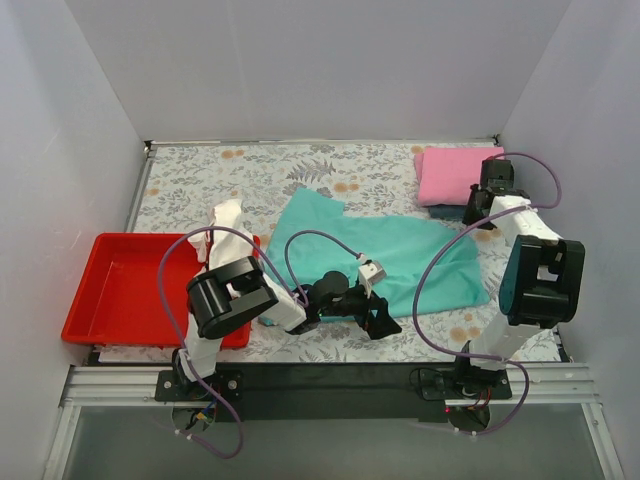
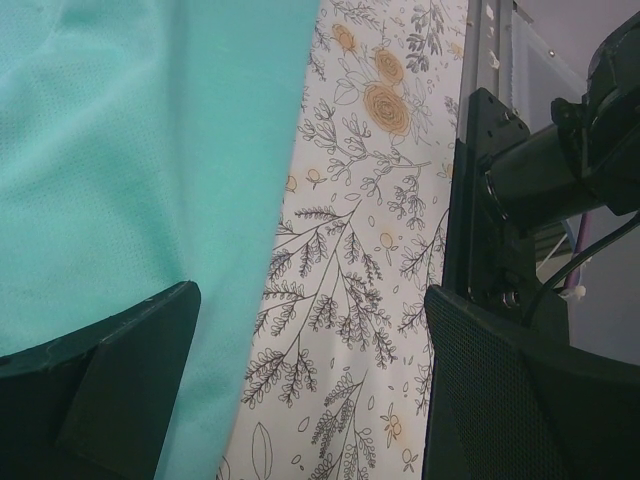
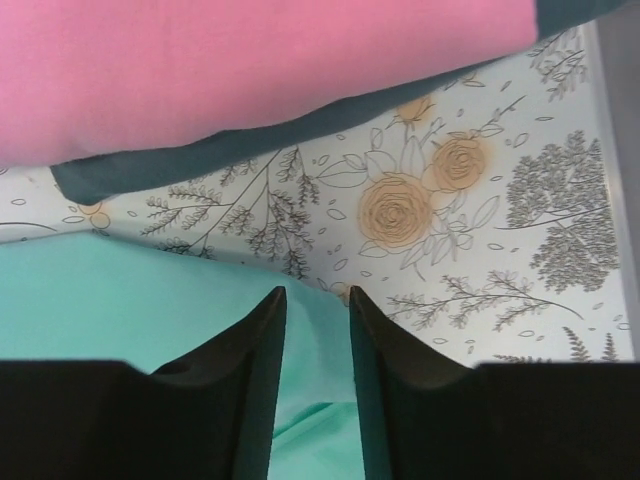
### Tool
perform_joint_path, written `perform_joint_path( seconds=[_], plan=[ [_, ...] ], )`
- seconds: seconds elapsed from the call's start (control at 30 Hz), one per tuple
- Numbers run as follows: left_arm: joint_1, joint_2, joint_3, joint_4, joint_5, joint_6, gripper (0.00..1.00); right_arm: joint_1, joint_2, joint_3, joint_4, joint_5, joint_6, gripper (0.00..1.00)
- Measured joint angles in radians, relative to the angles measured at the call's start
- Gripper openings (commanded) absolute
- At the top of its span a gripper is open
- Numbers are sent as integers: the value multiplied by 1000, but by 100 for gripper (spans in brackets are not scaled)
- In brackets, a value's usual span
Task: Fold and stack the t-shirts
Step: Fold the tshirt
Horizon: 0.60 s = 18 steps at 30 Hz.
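Note:
The teal t-shirt point(image 1: 385, 255) lies spread flat mid-table. My left gripper point(image 1: 383, 322) hovers at its near edge with the jaws wide open; in the left wrist view point(image 2: 310, 390) the teal edge point(image 2: 130, 150) runs between the two fingers. My right gripper point(image 1: 485, 207) is at the shirt's far right corner. In the right wrist view point(image 3: 315, 295) its jaws stand a narrow gap apart, with the teal corner point(image 3: 315, 380) between them. The folded pink t-shirt point(image 1: 455, 172) lies on the dark blue-grey one point(image 1: 447, 211). The white t-shirt point(image 1: 222, 225) is bunched at the tray's far corner.
A red plastic tray point(image 1: 130, 290) sits at the near left, partly under the left arm. White walls close in the table on three sides. The pink and dark stack point(image 3: 250, 70) lies just beyond the right gripper. A black rail point(image 2: 480, 200) runs along the near edge.

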Motion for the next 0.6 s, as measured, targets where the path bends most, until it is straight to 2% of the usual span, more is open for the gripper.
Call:
perform_joint_path(
  seconds=[0.03,0.1,0.37,0.47,0.6],
  plan=[
    [0,2,0,4,1,0,88,-4,-5,0,0,6,-2,36],
    [0,3,0,9,4,0,88,-14,-19,0,0,17,-5,42],
    [0,0,0,5,4,-1,88,-80,-21,-19,2,-27,5,43],
    [0,-34,19,-73,-11,23,90,-105,-8,-40,4,-51,13,43],
    [12,-124,134,-279,-113,96,92,-110,-2,-68,3,-100,20,44]
  ],
)
